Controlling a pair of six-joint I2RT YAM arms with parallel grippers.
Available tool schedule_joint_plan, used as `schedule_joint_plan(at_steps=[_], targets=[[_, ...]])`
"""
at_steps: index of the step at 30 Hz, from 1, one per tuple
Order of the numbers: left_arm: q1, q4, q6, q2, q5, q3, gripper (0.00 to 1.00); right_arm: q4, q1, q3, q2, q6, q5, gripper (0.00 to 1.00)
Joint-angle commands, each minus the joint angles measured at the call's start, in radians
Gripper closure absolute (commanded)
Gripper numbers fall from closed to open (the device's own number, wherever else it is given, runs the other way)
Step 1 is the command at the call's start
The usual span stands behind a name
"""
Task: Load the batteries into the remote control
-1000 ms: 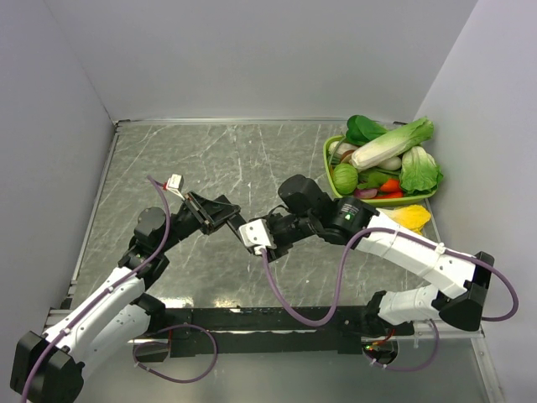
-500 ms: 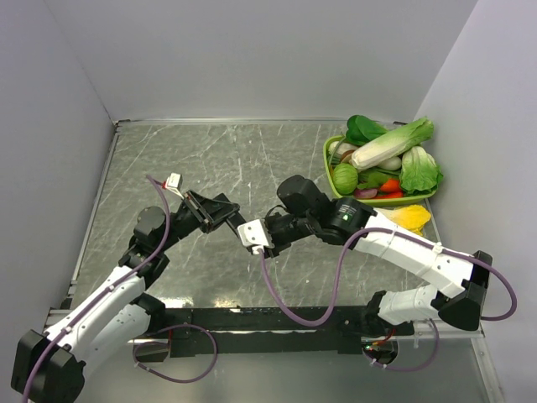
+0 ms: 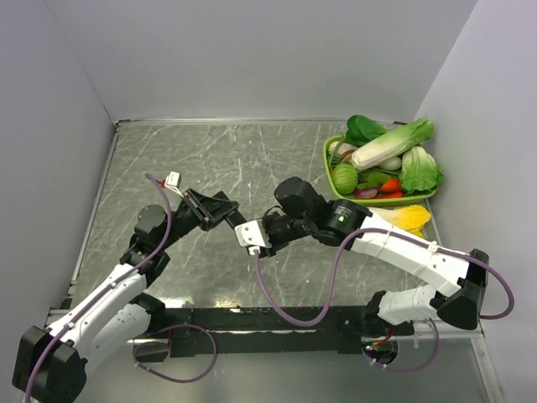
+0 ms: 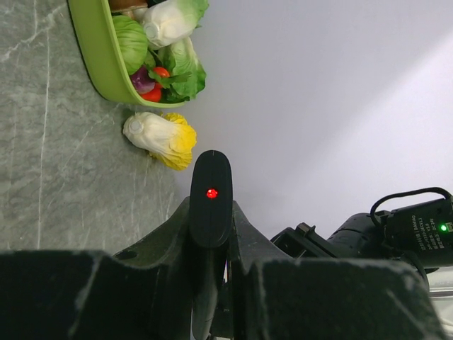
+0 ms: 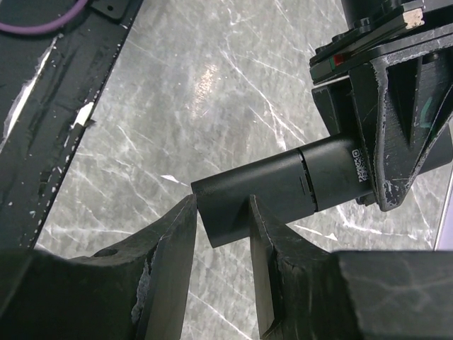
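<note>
Two arms are meeting above the middle of the grey marbled table (image 3: 252, 159). On the left, the left gripper (image 4: 211, 237) is clenching the remote control (image 4: 211, 190) by its lower part and holding it off the table, with its tip poking out past the fingers. Further right, the right gripper (image 5: 221, 207) has been edging leftward over the last second, bringing its white wrist block a little nearer the left hand while its fingers draw in. They are now sitting partway apart at the remote's free end, one at the very end and the other crossing in front of the body. Whether they are actually pinching it I cannot tell. As I am reading it, the arms are setting up to work on the remote, probably on its cover, and loading is not yet happening. No batteries are showing in any view. The remote is looking like a slim black bar with a rounded tip and a small red light glowing on one face. From the right wrist, a thin seam is crossing it beside a small white printed label.
</note>
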Motion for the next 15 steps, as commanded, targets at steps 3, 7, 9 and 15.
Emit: schedule_joint_plan(at_steps=[3, 7, 9, 15], targets=[[-0.022, 0.221, -0.098, -0.021, 0.138, 0.044, 0.98, 0.086, -0.036, -0.004, 0.075, -0.027, 0.08, 0.59], [-0.022, 0.231, -0.092, -0.007, 0.167, 0.05, 0.98, 0.1, -0.05, 0.014, 0.093, -0.03, 0.077, 0.59], [-0.022, 0.236, -0.089, 0.001, 0.182, 0.056, 0.98, 0.101, -0.057, 0.028, 0.104, -0.032, 0.072, 0.59], [-0.023, 0.241, -0.075, 0.014, 0.216, 0.07, 0.97, 0.127, -0.076, 0.051, 0.128, -0.027, 0.069, 0.59]])
